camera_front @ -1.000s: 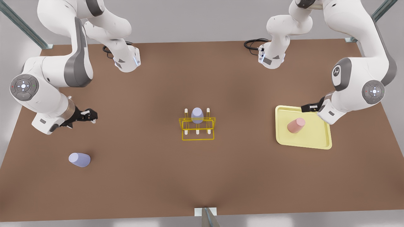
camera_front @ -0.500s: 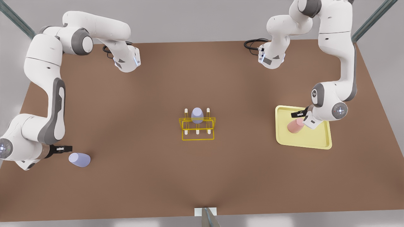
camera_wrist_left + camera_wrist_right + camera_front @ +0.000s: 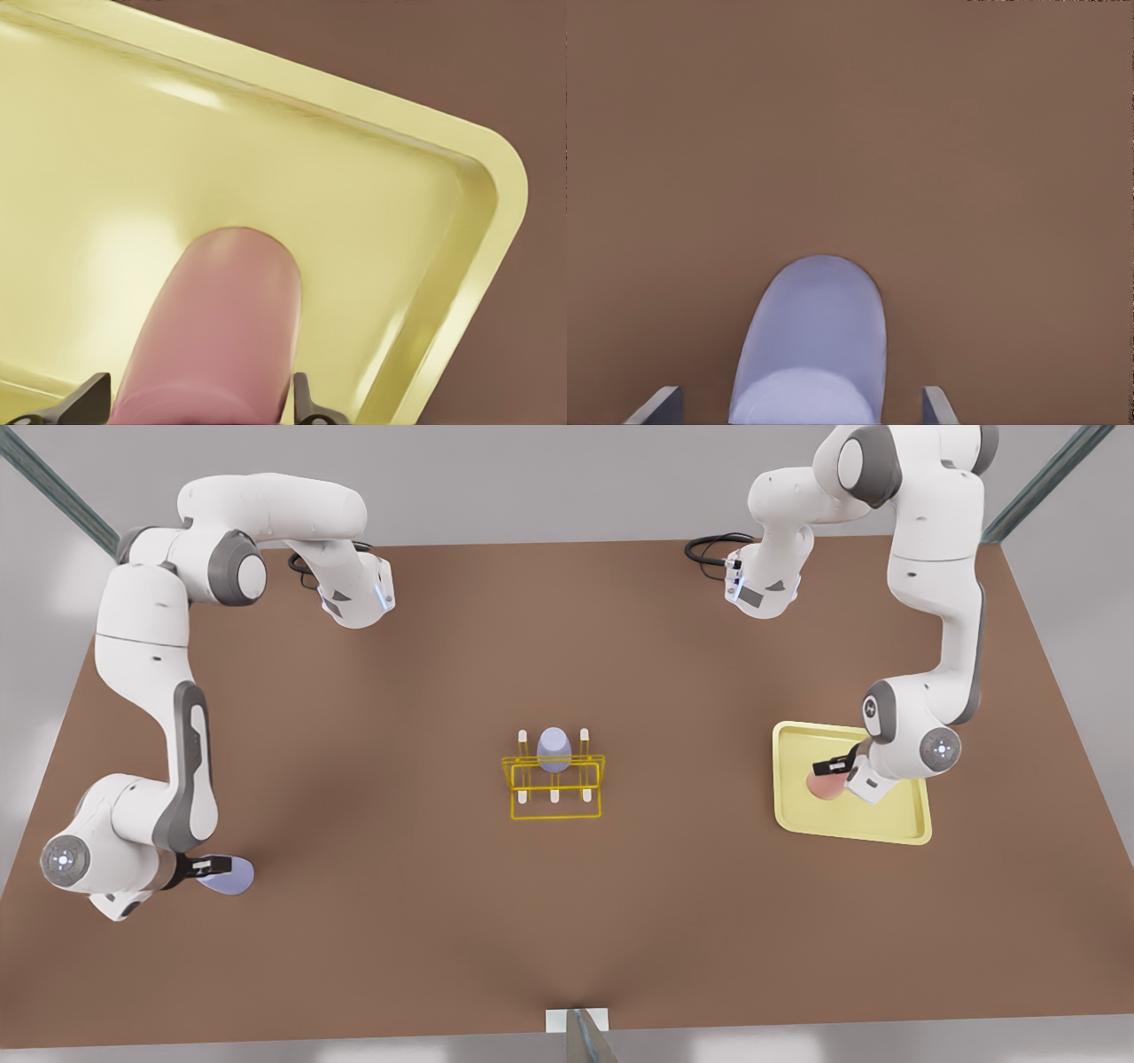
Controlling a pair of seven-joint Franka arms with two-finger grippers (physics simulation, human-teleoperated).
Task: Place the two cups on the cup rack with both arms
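The salmon pink cup (image 3: 819, 786) (image 3: 221, 328) stands upside down in the pale-yellow tray (image 3: 850, 837) at the front view's right. My left gripper (image 3: 828, 772) (image 3: 199, 403) is around it, a finger pressed to each side. A lavender cup (image 3: 235, 877) (image 3: 811, 345) stands upside down on the table at the front view's left. My right gripper (image 3: 213, 865) (image 3: 802, 403) straddles its narrow end, open, with both fingers clear of it. The yellow wire cup rack (image 3: 554, 788) stands mid-table with another lavender cup (image 3: 554, 750) upside down on a back peg.
The tray's raised rim (image 3: 496, 204) runs close beside the pink cup. Both arm bases (image 3: 354, 598) (image 3: 762, 589) stand at the far table edge with black cables. Bare brown table (image 3: 399, 824) lies between each cup and the rack.
Both arms swung down and forward. The right gripper reached the standing lavender cup and now straddles it. The left gripper slid over the tray onto the pink cup.
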